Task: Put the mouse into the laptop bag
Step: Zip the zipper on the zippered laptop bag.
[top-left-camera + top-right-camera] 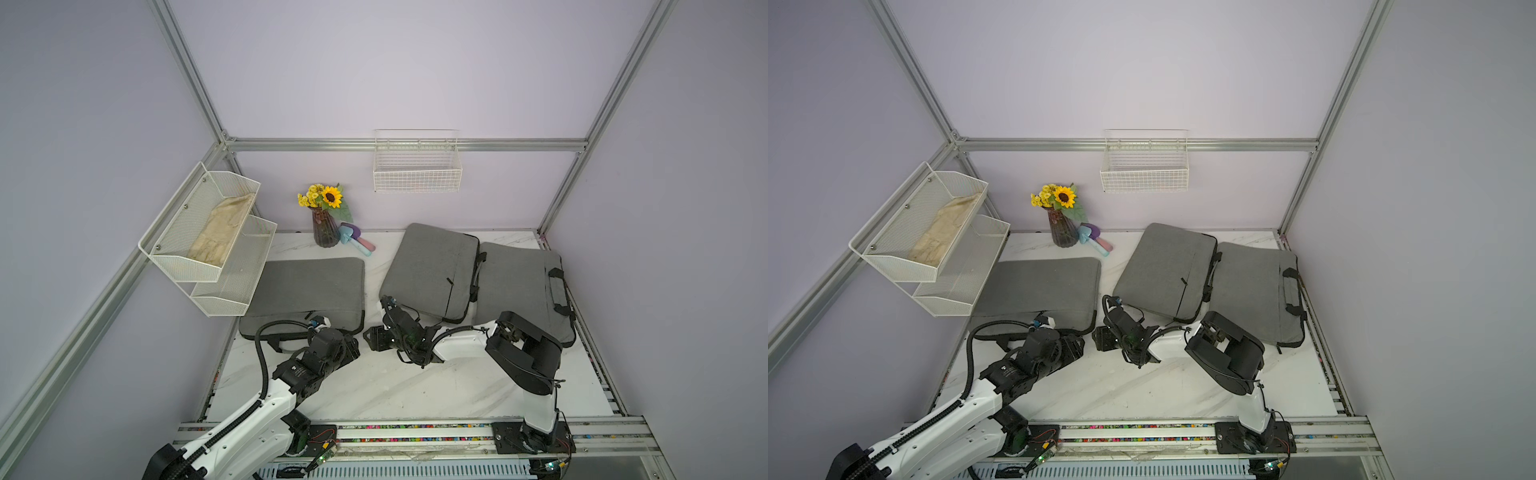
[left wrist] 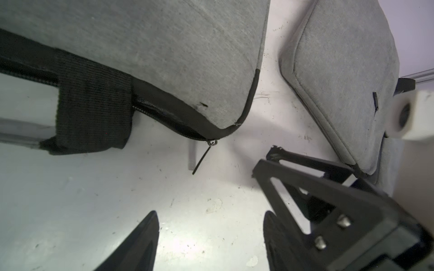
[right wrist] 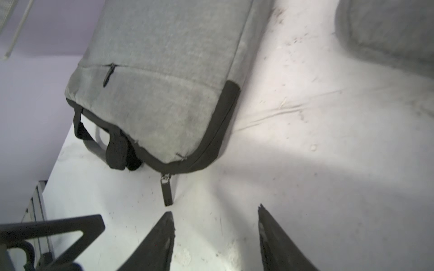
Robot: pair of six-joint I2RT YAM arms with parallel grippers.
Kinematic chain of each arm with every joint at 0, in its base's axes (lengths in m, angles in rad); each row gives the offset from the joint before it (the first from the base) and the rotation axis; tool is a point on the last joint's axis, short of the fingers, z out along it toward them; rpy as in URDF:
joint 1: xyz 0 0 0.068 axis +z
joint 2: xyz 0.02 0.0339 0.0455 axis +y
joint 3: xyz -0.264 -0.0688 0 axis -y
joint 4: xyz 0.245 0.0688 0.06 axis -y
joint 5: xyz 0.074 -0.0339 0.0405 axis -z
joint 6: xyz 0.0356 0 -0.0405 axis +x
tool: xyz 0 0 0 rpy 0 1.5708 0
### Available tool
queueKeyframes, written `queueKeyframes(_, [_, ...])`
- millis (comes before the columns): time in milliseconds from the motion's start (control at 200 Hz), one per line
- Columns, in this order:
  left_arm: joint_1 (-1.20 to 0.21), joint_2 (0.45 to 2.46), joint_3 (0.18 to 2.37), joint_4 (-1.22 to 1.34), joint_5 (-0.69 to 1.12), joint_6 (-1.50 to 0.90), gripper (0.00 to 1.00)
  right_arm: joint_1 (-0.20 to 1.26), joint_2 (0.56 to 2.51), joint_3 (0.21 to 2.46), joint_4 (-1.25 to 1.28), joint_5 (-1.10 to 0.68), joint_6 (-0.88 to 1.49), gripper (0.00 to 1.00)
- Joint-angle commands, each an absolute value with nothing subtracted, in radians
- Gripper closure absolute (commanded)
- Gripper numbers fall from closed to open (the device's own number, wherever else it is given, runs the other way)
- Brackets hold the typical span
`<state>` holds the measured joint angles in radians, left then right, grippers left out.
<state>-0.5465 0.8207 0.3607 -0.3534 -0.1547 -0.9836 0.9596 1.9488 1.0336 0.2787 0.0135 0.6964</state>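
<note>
Three grey laptop bags lie on the white table in both top views: a left bag (image 1: pixel 307 286), a middle bag (image 1: pixel 432 266) and a right bag (image 1: pixel 523 286). The mouse is out of view in every frame. My left gripper (image 2: pixel 211 218) is open over bare table, just short of the left bag's (image 2: pixel 152 51) near right corner and its black zipper pull (image 2: pixel 202 157). My right gripper (image 3: pixel 215 212) is open too, nothing between its fingers. It faces the same corner (image 3: pixel 164 82), one fingertip just short of the zipper pull (image 3: pixel 167 190). The two grippers (image 1: pixel 355 347) (image 1: pixel 370 336) nearly meet.
A vase of sunflowers (image 1: pixel 325 220) and pastel toy trowels (image 1: pixel 357 241) stand at the back. A white mesh rack (image 1: pixel 208 241) holding a cloth overhangs the left bag. A wire basket (image 1: pixel 417 166) hangs on the back wall. Bare marble table (image 1: pixel 415 386) lies in front.
</note>
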Motion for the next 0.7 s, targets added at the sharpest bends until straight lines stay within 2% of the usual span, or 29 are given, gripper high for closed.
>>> queueKeyframes(0, [-0.551,0.823,0.306,-0.24,-0.216,-0.926,0.31,0.936,1.975,1.047,0.361,-0.003,0.757,0.4])
queueKeyframes(225, [-0.551,0.909,0.299,-0.145,-0.253,-0.876,0.34,0.911,1.983,1.053,0.391,-0.019,0.781,0.4])
queueKeyframes(595, [-0.55,1.175,0.382,-0.085,-0.267,-0.846,0.42,0.911,1.941,1.019,0.394,-0.011,0.78,0.39])
queueKeyframes(695, [-0.551,1.232,0.404,-0.079,-0.277,-0.837,0.47,0.911,1.932,1.011,0.394,-0.008,0.779,0.39])
